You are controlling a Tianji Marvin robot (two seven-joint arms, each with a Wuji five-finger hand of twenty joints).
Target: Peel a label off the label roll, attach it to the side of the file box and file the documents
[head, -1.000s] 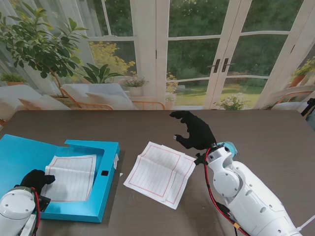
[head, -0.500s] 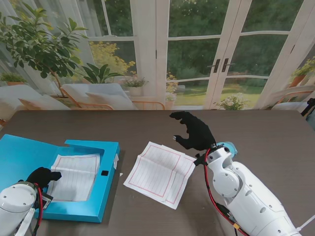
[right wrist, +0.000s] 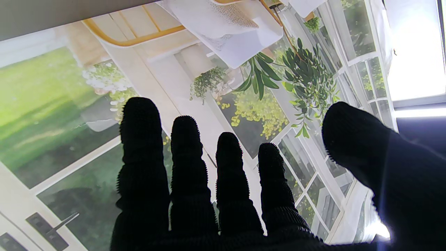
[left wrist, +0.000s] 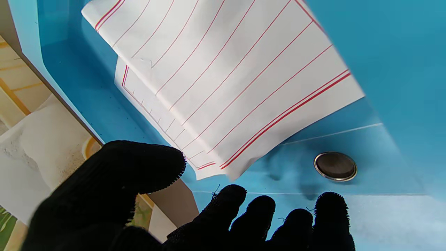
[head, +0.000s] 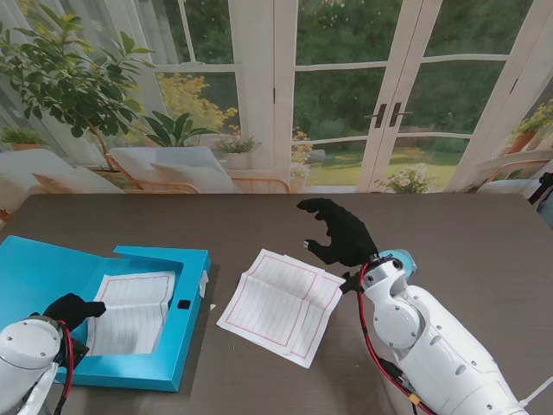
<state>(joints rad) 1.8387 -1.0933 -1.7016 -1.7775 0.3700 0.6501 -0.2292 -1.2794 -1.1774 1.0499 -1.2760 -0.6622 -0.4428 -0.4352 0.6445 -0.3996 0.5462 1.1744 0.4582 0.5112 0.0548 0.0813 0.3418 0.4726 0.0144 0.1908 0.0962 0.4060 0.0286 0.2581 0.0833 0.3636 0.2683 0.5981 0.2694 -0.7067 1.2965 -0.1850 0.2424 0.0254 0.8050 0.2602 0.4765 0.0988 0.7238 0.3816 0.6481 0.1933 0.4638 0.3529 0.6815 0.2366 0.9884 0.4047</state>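
Lying flat on the table, right of the open blue file box, the lined paper sheet is judged light and floppy, best pinched at an edge. Both hands are empty, fingers spread: left hand, right hand.

The file box lies open on the bench at the left, with a sheet inside it just ahead of the left hand's fingers. A second sheet lies on the bench right of the box, nearer to me than the right hand's fingers, beside that wrist.
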